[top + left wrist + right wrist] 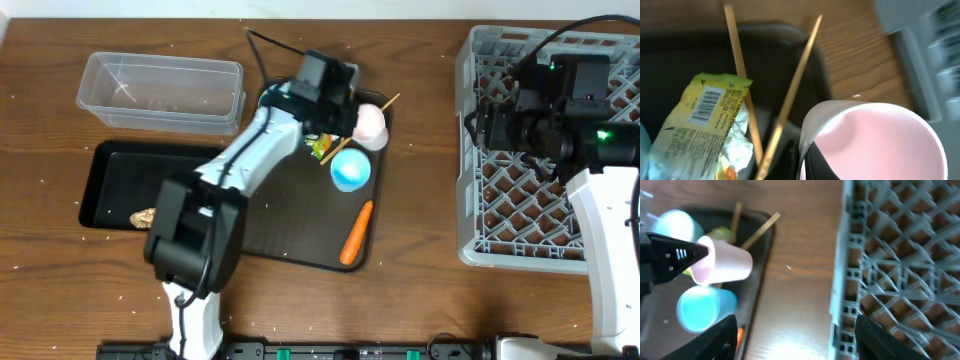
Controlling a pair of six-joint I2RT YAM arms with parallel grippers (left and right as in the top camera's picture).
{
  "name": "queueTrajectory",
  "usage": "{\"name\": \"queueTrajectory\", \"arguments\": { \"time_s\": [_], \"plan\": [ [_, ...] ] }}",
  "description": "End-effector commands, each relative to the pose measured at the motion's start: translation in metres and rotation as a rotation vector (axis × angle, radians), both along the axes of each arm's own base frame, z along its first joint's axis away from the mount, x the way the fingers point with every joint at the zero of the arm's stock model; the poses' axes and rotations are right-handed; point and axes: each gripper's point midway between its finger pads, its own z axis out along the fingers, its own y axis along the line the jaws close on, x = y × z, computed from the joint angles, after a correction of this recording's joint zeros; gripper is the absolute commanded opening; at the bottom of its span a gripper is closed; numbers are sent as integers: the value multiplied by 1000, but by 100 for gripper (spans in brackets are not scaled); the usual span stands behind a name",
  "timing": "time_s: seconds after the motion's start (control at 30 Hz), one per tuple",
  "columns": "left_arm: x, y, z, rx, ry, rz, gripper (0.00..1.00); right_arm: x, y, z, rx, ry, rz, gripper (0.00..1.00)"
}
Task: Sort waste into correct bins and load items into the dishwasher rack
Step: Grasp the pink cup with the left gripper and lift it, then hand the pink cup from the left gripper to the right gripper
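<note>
My left gripper [347, 116] is shut on the rim of the pale pink cup [371, 124], one finger inside its mouth [815, 161]. The cup [727, 262] is tipped on its side over the far right corner of the brown tray. Beneath it lie two wooden chopsticks [797, 80] and the crumpled yellow-green wrapper [705, 125]. A light blue cup [350, 170] and an orange carrot [357, 232] lie on the tray nearer me. My right gripper [795, 345] hangs open over the left edge of the grey dishwasher rack [540, 150].
The clear tub [160, 92] stands at the back left. In front of it is the black tray [120, 170] with a brown food scrap [143, 216] in it. The dark brown serving tray [290, 235] lies mid-table. The rack's left wall [842, 280] is beside my right fingers.
</note>
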Motion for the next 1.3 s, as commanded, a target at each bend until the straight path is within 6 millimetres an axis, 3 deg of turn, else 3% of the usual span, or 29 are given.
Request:
{"name": "queueTrajectory", "arguments": {
  "time_s": [0.0, 0.23, 0.47, 0.73, 1.27],
  "plan": [
    [-5, 0, 74, -254, -6, -75, 6, 3, 22, 10, 93, -45, 104, 68],
    [-26, 33, 128, -627, 97, -278, 6, 6, 74, 43, 293, -207, 420, 71],
    [-46, 53, 165, -822, 98, -440, 6, -1, 119, 58, 559, -365, 710, 69],
    [-50, 47, 166, -826, 90, -470, 6, 4, 147, 34, 669, -390, 719, 70],
    [-51, 37, 162, -796, 68, -479, 6, -11, 202, 34, 688, -439, 782, 69]
  ]
}}
